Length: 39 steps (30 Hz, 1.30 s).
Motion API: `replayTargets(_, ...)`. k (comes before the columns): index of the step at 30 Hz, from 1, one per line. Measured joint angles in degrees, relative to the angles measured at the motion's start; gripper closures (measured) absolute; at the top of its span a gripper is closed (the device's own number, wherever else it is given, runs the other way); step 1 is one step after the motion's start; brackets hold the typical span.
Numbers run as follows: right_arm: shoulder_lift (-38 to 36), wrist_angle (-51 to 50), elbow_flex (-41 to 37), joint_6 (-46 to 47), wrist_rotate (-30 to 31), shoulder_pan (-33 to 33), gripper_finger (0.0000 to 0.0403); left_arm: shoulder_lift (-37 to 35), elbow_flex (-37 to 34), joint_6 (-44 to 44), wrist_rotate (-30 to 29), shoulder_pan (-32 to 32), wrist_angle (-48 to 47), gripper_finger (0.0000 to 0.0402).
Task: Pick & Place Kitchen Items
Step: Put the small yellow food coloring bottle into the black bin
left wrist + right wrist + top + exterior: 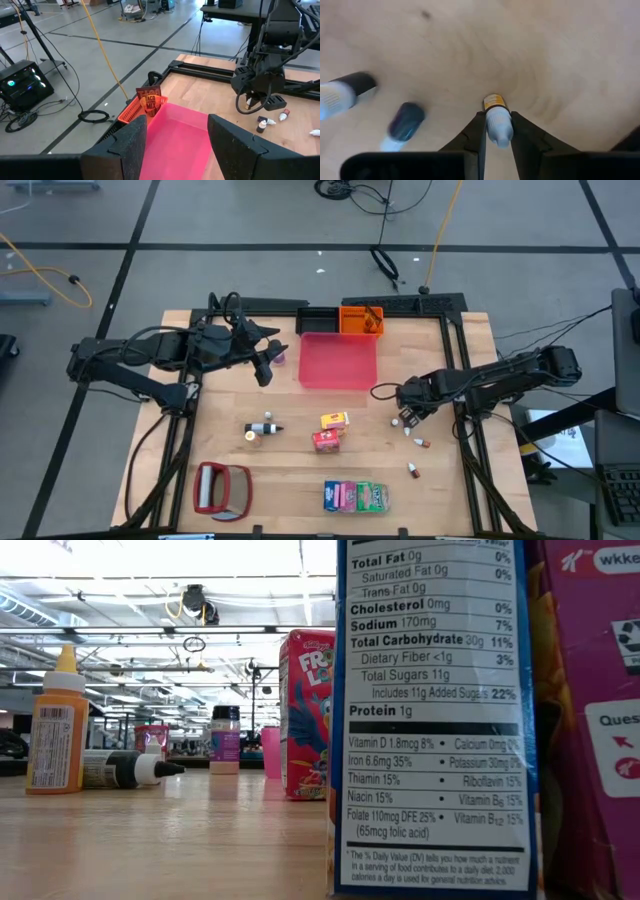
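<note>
White bottle (498,125) pinched by right gripper (498,131); two bottles (402,122) beside; left gripper (177,145) agape, empty.

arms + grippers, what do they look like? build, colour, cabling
Both arms are dark, near-black, jointed links with loose black cables looping along them. The left gripper has two broad, blocky, matte dark fingers. The right gripper has dark fingers narrowing to wedge-shaped tips. No markings are visible.
</note>
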Motion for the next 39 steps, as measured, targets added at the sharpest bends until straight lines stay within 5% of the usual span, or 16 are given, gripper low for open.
replayTargets(19,-2.0,-6.3,29.6,-15.2,1.6,-9.6,0.0348,1.0,0.0,-2.3,1.2,0.2,1.7,0.0190)
replayTargets(26,-2.0,1.7,37.3,-20.5,-1.6,-11.2,0.0348,7.3,0.0,-3.1,11.4,2.7,8.4,0.0190)
replayTargets(35,-0.7,14.7,37.9,-21.8,-8.2,-11.2,0.0348,14.0,0.0,-3.1,25.9,4.6,21.2,0.0190)
replayTargets(39,0.7,16.5,37.9,-22.1,-9.2,-11.2,0.0348,15.7,0.0,-3.0,27.1,4.7,24.5,0.0190)
